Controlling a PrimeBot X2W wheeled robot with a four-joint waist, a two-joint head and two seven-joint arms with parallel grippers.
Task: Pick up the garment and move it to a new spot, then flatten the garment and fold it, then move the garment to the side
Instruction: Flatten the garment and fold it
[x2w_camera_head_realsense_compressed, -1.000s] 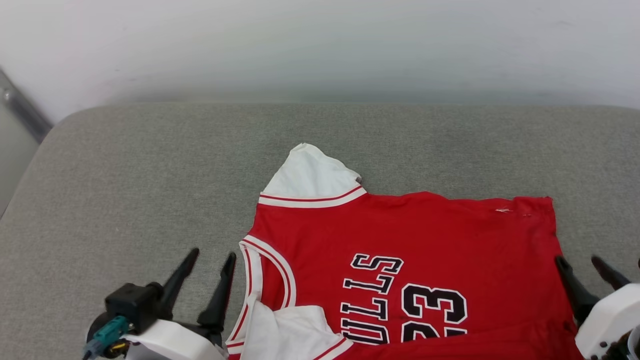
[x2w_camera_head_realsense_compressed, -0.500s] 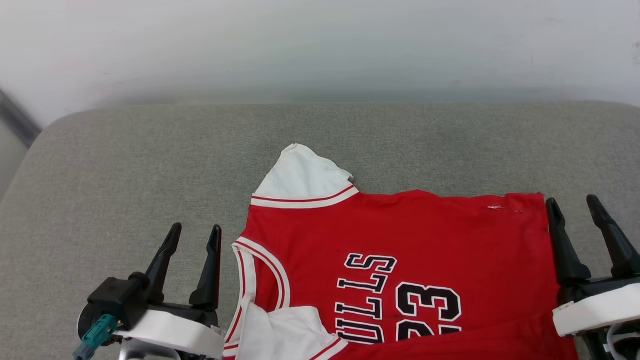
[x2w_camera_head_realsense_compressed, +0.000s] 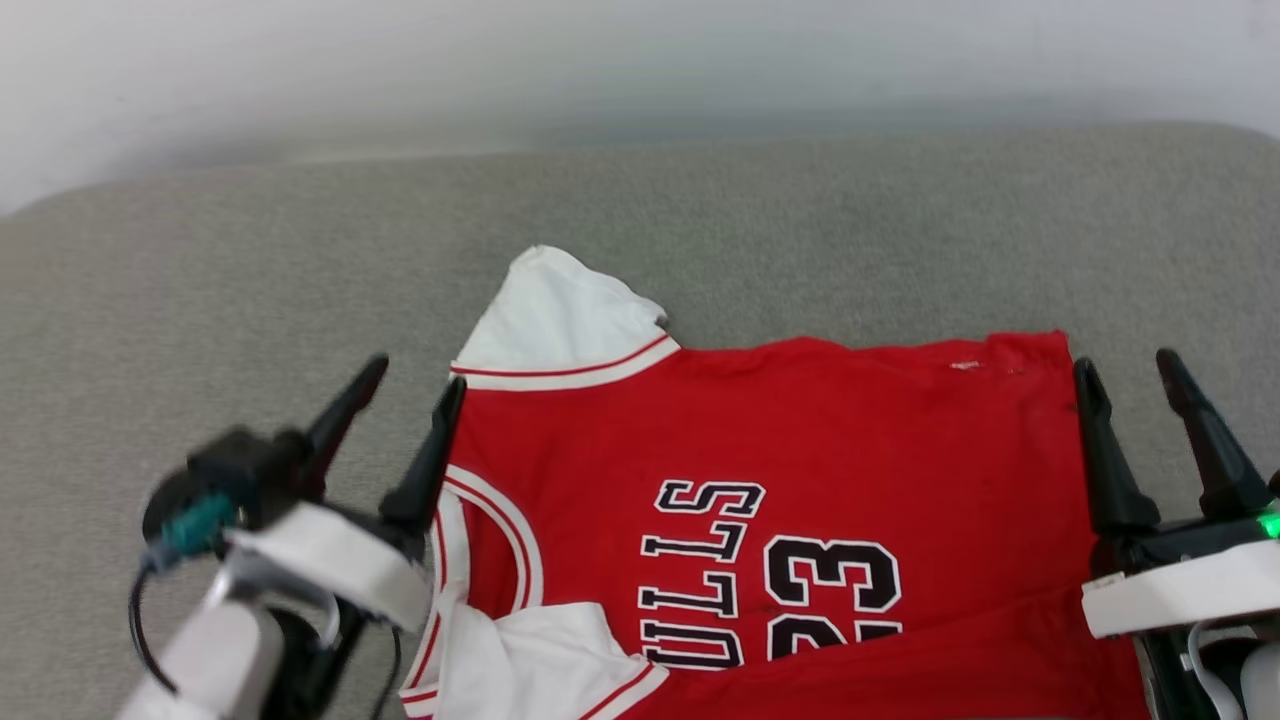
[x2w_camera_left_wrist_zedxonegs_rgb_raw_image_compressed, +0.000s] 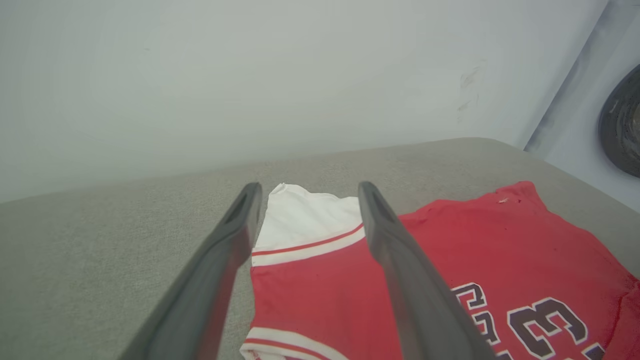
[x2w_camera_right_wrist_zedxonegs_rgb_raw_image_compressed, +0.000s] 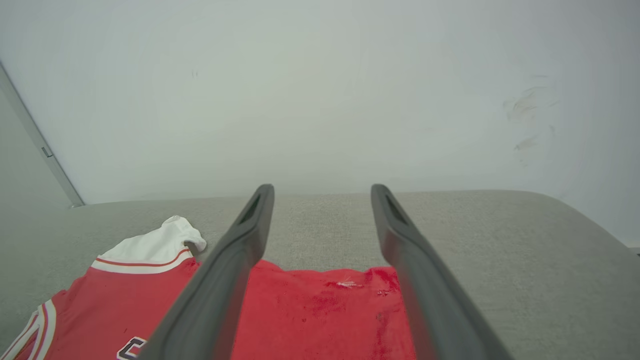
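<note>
Garment lies spread on the grey cushion, lettering up, one white sleeve pointing twd the far wall. L gripper sits at its left edge, by the striped collar; fingers spread, holding nothing. R gripper sits at the right hem edge; fingers spread, empty.

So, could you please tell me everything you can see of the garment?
The garment is a red jersey of thin-looking cloth with white short sleeves, red-white striped trim and black, white-outlined lettering and a 23. It lies print up, mostly flat, on the grey cushion, collar toward the robot's left, far sleeve spread out, near sleeve rumpled. The open left gripper and right gripper flank it.
</note>
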